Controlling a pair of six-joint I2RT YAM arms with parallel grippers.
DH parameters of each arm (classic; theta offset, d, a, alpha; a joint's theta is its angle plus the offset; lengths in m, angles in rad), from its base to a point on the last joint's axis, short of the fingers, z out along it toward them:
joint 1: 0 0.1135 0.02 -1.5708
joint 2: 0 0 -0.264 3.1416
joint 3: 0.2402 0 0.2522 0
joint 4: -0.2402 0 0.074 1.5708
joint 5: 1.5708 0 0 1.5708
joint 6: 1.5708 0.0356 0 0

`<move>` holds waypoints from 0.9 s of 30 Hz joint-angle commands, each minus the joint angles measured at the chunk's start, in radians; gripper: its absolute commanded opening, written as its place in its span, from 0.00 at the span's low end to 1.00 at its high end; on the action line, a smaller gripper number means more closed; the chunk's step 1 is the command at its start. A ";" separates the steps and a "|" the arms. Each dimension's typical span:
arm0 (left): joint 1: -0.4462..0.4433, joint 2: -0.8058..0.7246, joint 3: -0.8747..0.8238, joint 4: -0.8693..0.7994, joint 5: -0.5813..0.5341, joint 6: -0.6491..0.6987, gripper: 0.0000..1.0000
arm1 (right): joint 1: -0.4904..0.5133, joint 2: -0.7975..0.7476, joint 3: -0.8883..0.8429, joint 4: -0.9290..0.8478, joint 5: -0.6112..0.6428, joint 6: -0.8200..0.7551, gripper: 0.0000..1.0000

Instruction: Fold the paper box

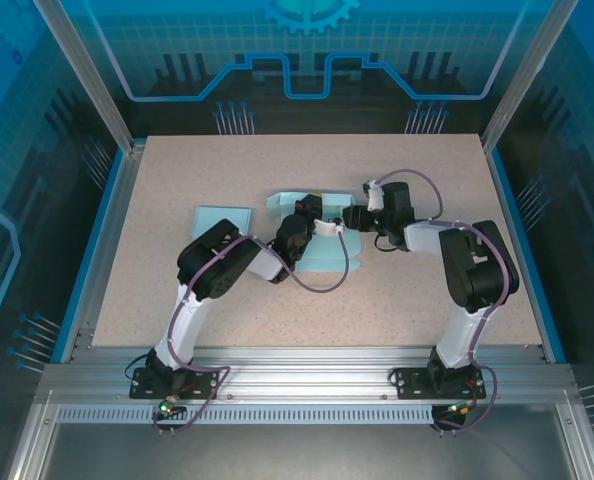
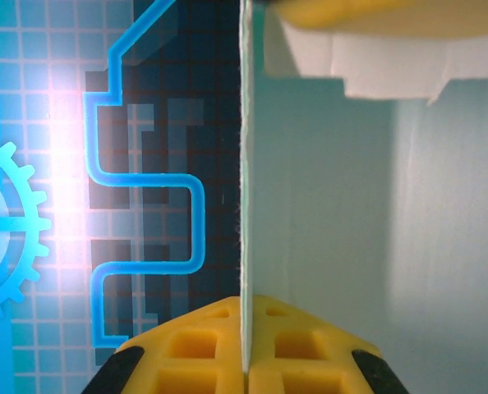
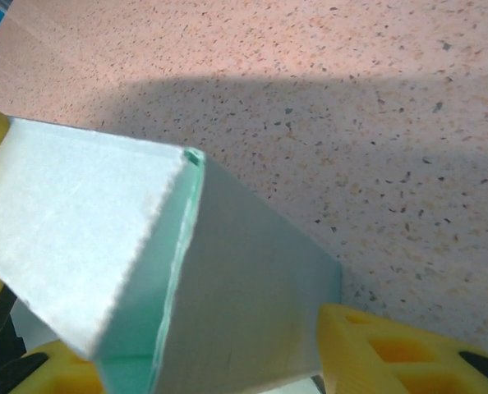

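The pale mint paper box lies partly folded at the middle of the table, between both arms. My left gripper reaches it from the left. In the left wrist view, that gripper is shut on one upright thin wall of the box, with the paper edge pinched between its yellow fingers. My right gripper comes in from the right. In the right wrist view, a folded double wall of the box sits between its yellow fingers, which are still open and closing.
A separate flat mint sheet lies on the table left of the box. The speckled tabletop is bordered by a blue rim and transparent enclosure walls. A yellow finger of the other gripper shows at the top of the left wrist view.
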 commanded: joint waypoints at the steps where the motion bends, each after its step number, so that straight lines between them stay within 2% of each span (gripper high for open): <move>1: -0.021 -0.010 -0.036 -0.091 0.061 -0.005 0.02 | 0.018 0.018 0.057 0.015 0.053 -0.029 0.47; 9: -0.029 -0.009 -0.034 -0.089 0.064 -0.012 0.02 | 0.059 0.019 0.083 -0.030 0.172 -0.046 0.43; 13: -0.034 -0.010 -0.027 -0.075 0.054 -0.024 0.03 | 0.101 0.012 0.107 -0.096 0.283 -0.063 0.28; 16: -0.043 -0.014 -0.023 -0.057 0.037 -0.036 0.04 | 0.124 0.018 0.132 -0.146 0.357 -0.067 0.24; 18: -0.052 -0.020 -0.015 -0.038 0.011 -0.054 0.22 | 0.137 0.015 0.134 -0.160 0.393 -0.072 0.21; 19: -0.058 -0.026 -0.012 -0.026 -0.007 -0.070 0.35 | 0.143 0.011 0.132 -0.164 0.416 -0.074 0.20; 22: -0.081 -0.064 -0.011 -0.015 -0.052 -0.132 0.58 | 0.162 0.003 0.128 -0.178 0.467 -0.093 0.15; 25: -0.112 -0.127 -0.029 -0.009 -0.087 -0.215 0.94 | 0.178 0.002 0.134 -0.203 0.512 -0.114 0.07; 26: -0.124 -0.148 -0.037 0.001 -0.100 -0.242 0.99 | 0.183 0.001 0.137 -0.212 0.522 -0.120 0.05; 27: -0.137 -0.169 -0.045 0.015 -0.112 -0.265 0.99 | 0.187 0.002 0.137 -0.217 0.530 -0.126 0.04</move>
